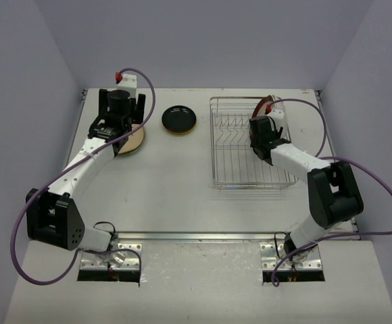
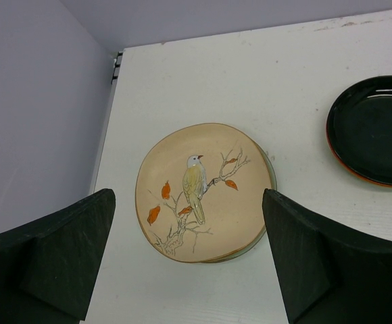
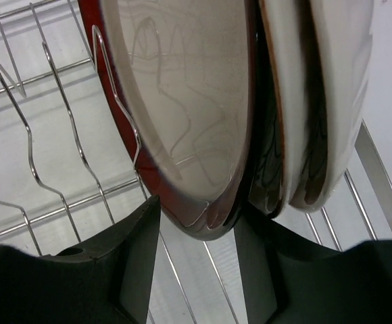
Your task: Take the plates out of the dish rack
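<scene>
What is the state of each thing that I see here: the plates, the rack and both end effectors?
bird plate: lying flat, face up.
black plate: lying flat, face up.
dish rack: partly loaded.
red-rimmed plate: upright in the rack.
white plates: upright in the rack.
left end effector: open above the bird plate.
right end effector: astride the red-rimmed plate's rim, grip unclear.

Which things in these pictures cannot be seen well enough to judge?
- Plates under the bird plate: in the top view the left claw covers the stack; the left wrist view shows only rim edges below it.
- Number of plates in the dish rack: in the top view the right arm hides them; in the right wrist view the upper edge cuts them off.
- Right claw on the red-rimmed plate: right wrist view, contact unclear.
</scene>
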`<act>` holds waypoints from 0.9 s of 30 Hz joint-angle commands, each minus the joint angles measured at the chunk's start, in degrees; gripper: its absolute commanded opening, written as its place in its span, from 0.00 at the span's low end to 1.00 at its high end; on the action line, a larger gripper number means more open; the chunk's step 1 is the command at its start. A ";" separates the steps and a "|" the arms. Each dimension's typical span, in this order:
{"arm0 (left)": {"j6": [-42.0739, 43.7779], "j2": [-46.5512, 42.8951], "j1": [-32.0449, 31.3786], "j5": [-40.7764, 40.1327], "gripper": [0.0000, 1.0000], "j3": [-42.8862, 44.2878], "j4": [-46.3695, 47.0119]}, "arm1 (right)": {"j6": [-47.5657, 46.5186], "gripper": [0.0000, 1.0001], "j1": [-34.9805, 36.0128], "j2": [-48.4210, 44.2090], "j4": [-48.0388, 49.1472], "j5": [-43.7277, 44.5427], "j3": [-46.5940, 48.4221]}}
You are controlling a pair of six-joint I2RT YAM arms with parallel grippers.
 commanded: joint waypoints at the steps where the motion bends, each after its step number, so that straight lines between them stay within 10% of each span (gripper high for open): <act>1: -0.42 0.21 -0.60 -0.11 0.88 2.61 1.17 | -0.80 0.49 -0.54 0.00 9.81 0.44 1.01; 17: -0.05 -0.05 -0.60 -0.11 0.89 2.79 1.06 | -23.70 0.52 -0.38 1.55 39.22 6.93 -4.46; 27: 0.27 -0.05 -0.60 -0.10 0.89 2.88 0.98 | -18.33 0.51 -0.72 5.11 35.84 6.50 -3.95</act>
